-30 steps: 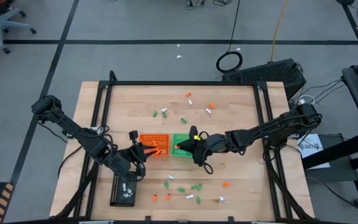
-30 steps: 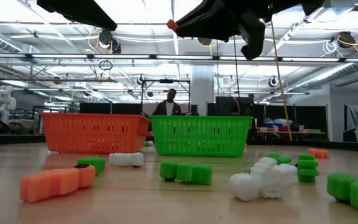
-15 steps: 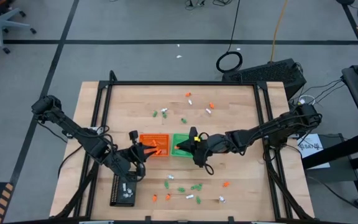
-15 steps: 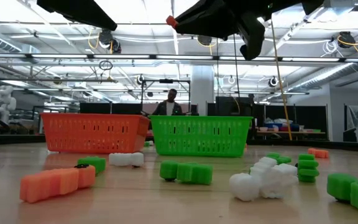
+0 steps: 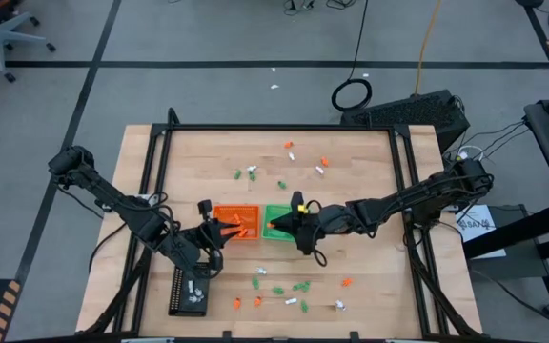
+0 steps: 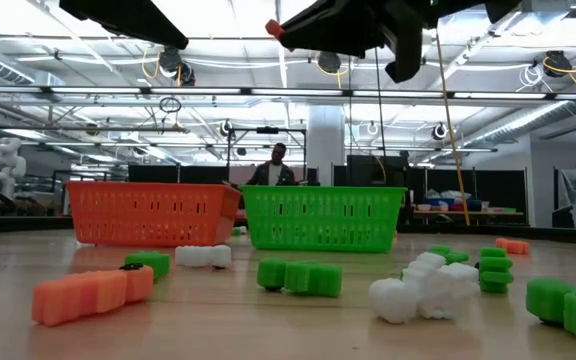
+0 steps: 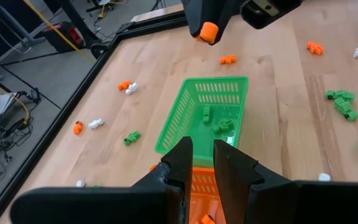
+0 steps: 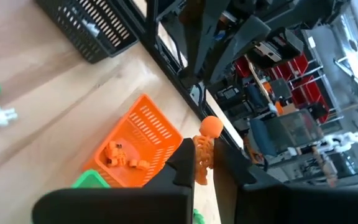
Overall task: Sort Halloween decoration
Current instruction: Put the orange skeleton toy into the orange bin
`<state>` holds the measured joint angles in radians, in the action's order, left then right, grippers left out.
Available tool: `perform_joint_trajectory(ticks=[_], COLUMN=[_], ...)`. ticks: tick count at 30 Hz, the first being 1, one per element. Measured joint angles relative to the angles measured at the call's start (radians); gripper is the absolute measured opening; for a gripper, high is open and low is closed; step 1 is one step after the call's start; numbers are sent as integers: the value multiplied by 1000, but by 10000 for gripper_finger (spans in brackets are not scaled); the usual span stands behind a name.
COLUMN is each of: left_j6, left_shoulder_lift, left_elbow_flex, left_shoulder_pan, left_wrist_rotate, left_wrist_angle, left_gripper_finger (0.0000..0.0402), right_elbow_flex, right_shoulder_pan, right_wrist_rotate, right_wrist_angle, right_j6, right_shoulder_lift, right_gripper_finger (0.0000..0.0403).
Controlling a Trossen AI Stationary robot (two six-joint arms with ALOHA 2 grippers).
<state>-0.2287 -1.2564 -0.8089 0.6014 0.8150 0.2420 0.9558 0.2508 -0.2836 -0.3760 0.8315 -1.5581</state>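
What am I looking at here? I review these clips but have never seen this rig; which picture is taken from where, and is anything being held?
Two dark robot arms work at a wooden table. The overhead picture shows everything; the low one looks level across the tabletop; the other two come from cameras on each arm's wrist.

Mid-table stand an orange tray and a green tray, with a black tray near the front left corner. Tiny orange, green and white trinkets lie scattered around them.

The right gripper is above the green tray, shut on an orange figure. The left gripper hangs by the orange tray, holding nothing, its fingers slightly apart. A person stands far behind.
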Motion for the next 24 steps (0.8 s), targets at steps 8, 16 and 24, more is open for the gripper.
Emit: perform_joint_trajectory(ticks=[8,16,24], left_j6=[0,39,116], left_shoulder_lift=[0,0,0], left_elbow_flex=[0,0,0], left_shoulder_pan=[0,-26,-46], left_wrist_rotate=[0,0,-57], left_wrist_angle=[-1,-78,-159], left_gripper_finger=[61,61,61], right_elbow_flex=[0,1,1], right_shoulder_pan=[0,-3,-16], right_wrist_rotate=[1,2,105], right_wrist_angle=[-17,-62,-272], right_j6=[-146,-316,-323], right_shoulder_lift=[0,-11,-130], right_gripper_finger=[13,13,13])
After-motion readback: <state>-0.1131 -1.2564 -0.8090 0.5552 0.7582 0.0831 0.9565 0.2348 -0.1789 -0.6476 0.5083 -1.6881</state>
